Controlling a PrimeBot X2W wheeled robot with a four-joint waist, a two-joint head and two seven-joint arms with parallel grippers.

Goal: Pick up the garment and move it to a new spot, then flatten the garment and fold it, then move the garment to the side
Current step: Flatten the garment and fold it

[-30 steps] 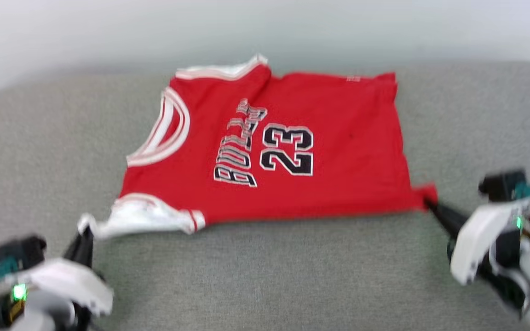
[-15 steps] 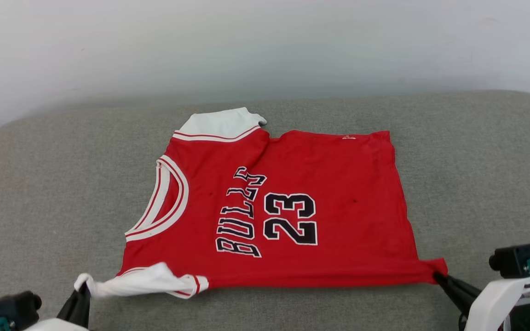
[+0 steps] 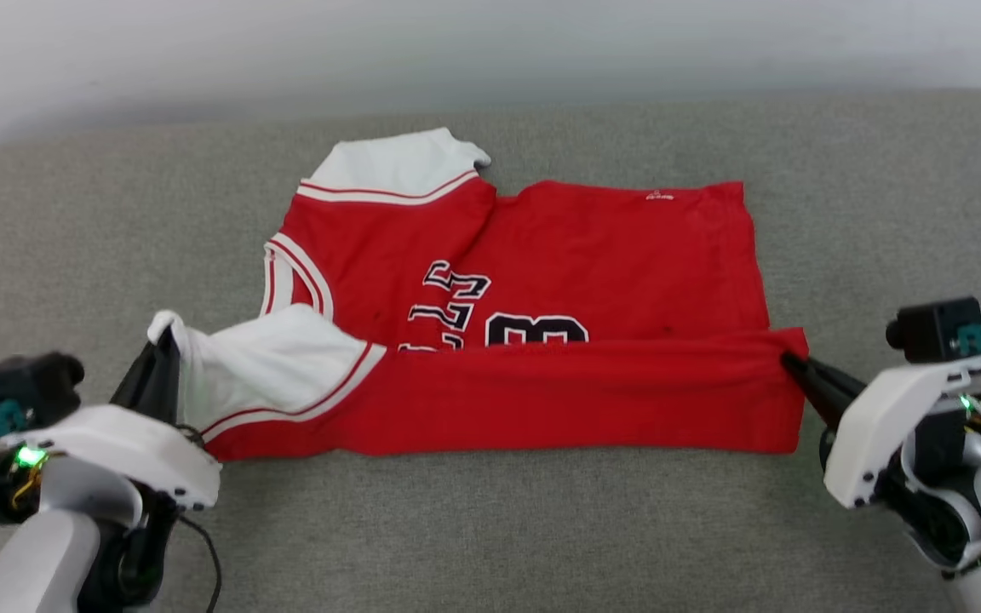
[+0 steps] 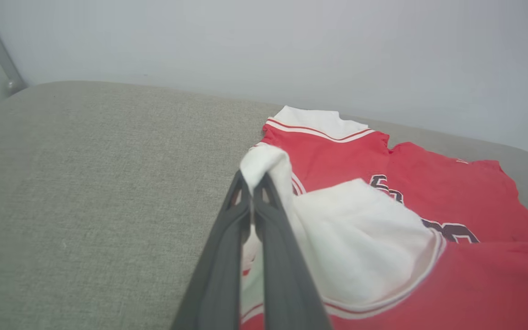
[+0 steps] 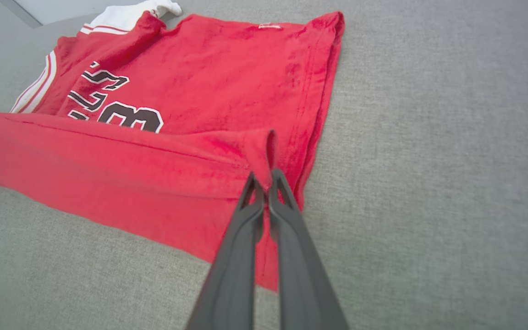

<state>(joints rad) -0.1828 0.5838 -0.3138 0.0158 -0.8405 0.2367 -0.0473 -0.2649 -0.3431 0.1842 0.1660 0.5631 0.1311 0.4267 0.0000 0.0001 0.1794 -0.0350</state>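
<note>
Folds the garment (image 3: 593, 247), spread over the middle of the grey cushion (image 3: 490, 528) with the collar toward its left edge. Holds the near long side lifted and turned toward the far edge, hiding the lower half of the lettering. Clamps the left gripper (image 3: 164, 338) on the white near sleeve, the right gripper (image 3: 788, 362) on the red near hem corner. Looks soft, light and limp; probably sags between grips, so calls for corner holds and steady tension.

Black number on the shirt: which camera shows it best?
Right wrist view: the black white-outlined number is biggest, bottom under the folded red jersey. Head view shows it smaller; left wrist view, a sliver.
</note>
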